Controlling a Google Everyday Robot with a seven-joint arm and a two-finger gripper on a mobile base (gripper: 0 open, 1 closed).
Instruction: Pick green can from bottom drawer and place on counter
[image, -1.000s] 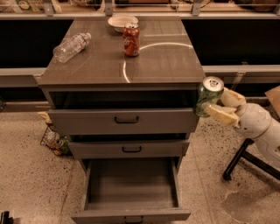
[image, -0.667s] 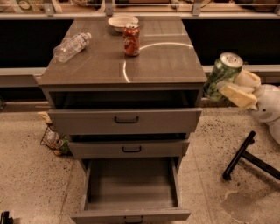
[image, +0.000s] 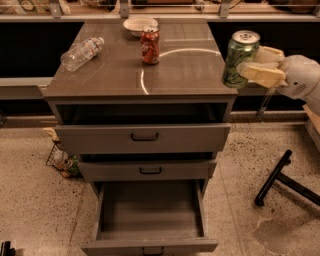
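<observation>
The green can (image: 239, 58) is held upright in the air at the right edge of the counter (image: 125, 75), its silver top up. My gripper (image: 256, 63) is shut on the green can, gripping its right side, with the white arm reaching in from the right. The bottom drawer (image: 150, 215) is pulled open below; its grey interior holds nothing.
On the counter stand a red soda can (image: 150, 45), a white bowl (image: 140, 23) behind it, and a clear plastic bottle (image: 81, 53) lying at the left. A wire basket (image: 62, 161) sits on the floor left of the cabinet. A black chair leg (image: 280, 177) lies at right.
My gripper has lifted the green can higher above counter-top height, at the counter's right edge.
</observation>
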